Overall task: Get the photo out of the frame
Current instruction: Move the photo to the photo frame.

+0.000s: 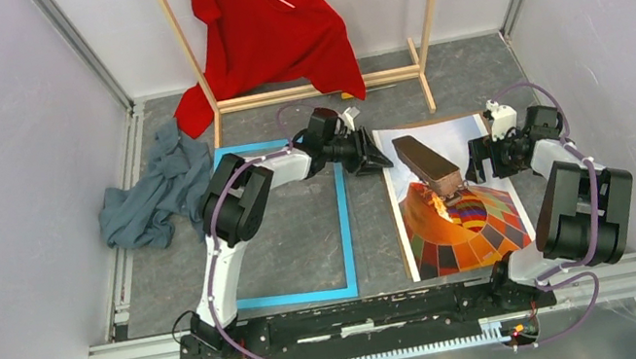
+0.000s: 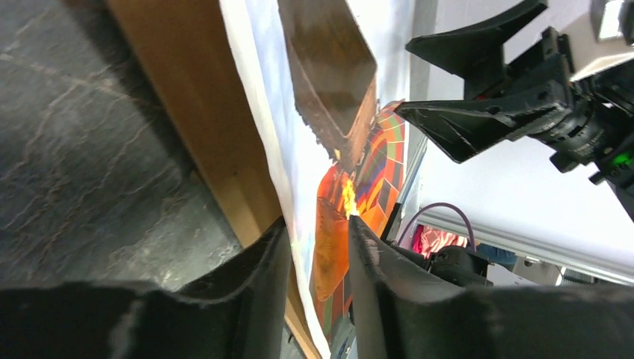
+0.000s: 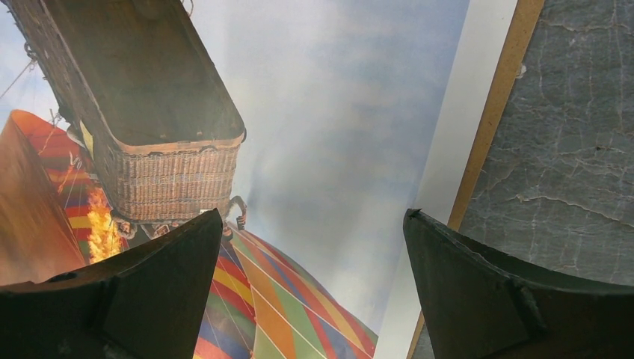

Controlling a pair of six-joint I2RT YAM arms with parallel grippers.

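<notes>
The rectangular orange-red hot-air-balloon photo (image 1: 463, 213), long axis running near to far, is straddled at its left edge by the part-open, unpinching left gripper (image 1: 383, 163); the right gripper (image 1: 476, 159) is held wide, empty.

Frame (image 1: 345, 224) L, photo (image 1: 476, 231) on board (image 2: 202, 112) R

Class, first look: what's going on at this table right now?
Two robot arms are working on a picture. The light blue frame lies empty on the left, and the photo of a hot-air balloon lies beside it on a brown backing board. The left pincer has its jaws either side of the photo's left edge, not pinched shut. The right pincer hovers open over the photo's right part, holding nothing.
</notes>
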